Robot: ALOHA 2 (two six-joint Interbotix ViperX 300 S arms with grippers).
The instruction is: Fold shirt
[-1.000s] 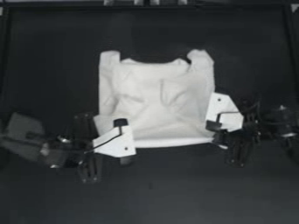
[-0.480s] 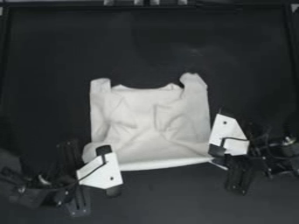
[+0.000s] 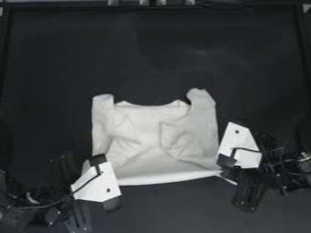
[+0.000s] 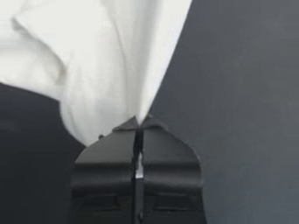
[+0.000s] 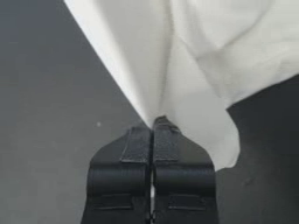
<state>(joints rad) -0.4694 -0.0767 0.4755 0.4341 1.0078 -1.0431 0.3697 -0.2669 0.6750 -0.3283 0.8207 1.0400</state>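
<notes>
The plain white short-sleeved cotton T-shirt [image 3: 155, 143] lies rumpled on the dark worktop [image 3: 152, 54], toward 6 o'clock. The left gripper [image 3: 109, 184] pinches its hem corner at 7 o'clock, the right gripper [image 3: 223, 167] the corner at 4 o'clock; both sets of jaws are closed tight on thin fabric. Likely risk: uneven pulling could slip a corner free or skew the cloth, since each grip takes so little material.
</notes>
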